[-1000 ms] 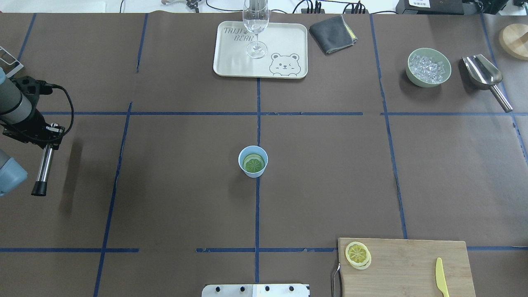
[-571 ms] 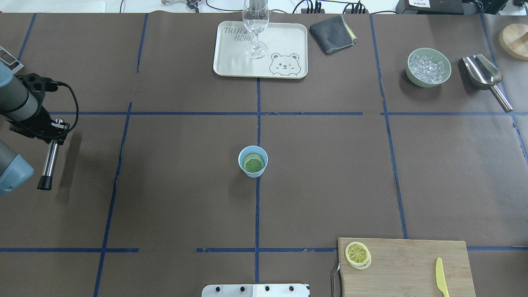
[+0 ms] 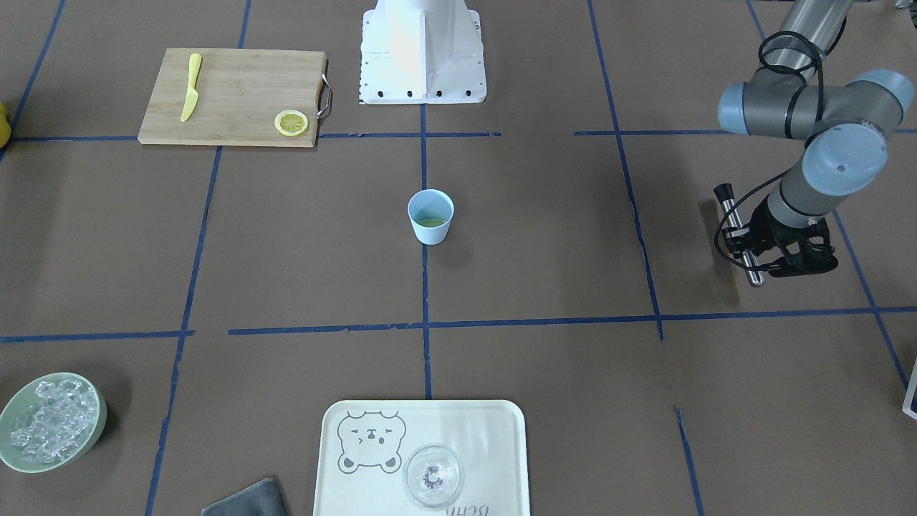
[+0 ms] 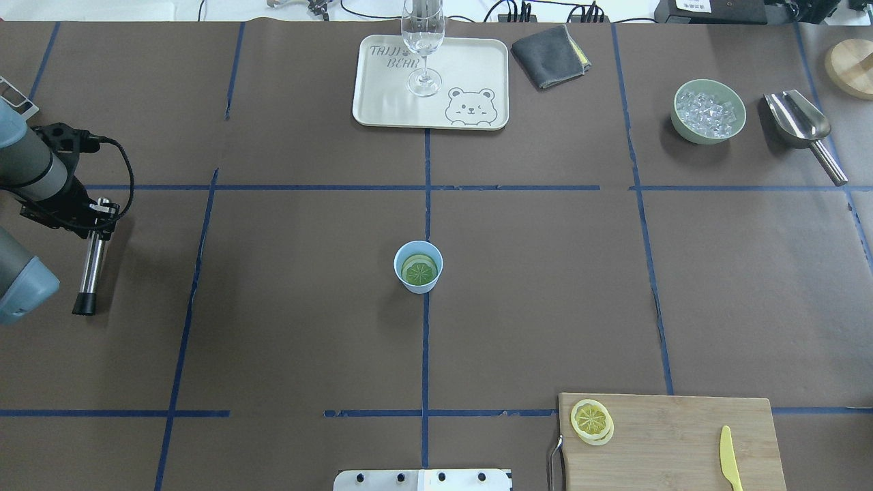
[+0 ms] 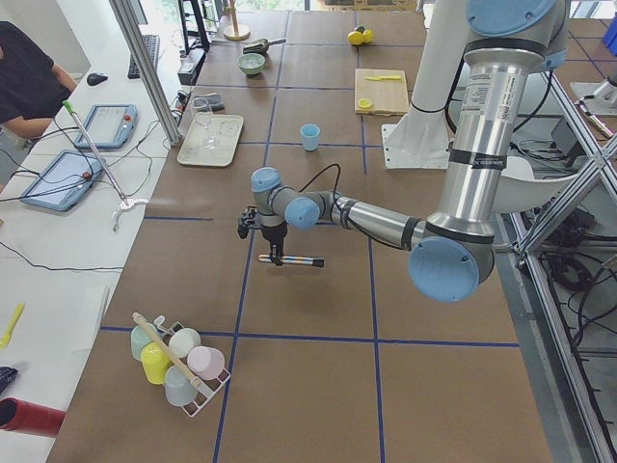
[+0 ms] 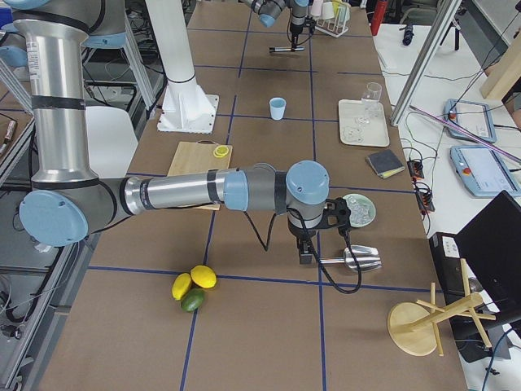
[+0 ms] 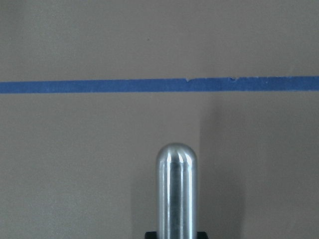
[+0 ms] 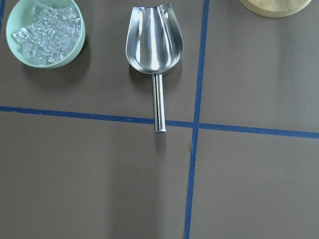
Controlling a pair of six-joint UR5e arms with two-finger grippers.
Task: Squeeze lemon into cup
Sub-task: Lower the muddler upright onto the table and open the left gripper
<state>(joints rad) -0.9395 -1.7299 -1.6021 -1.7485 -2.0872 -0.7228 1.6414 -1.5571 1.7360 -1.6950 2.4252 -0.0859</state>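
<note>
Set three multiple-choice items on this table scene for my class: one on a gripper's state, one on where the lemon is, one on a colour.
1. The left gripper is: A open and empty; B shut on a metal rod; C shut on a sponge.
2. The lemon lies: A on the wooden board; B on the floor; C inside a drawer.
3. The cup is: A red; B light blue; C black.
Key: 1 B, the rod is clamped in it and hangs out over the table; 2 A, it sits at the board's corner by the handle; 3 B, its wall shows pale blue.
</note>
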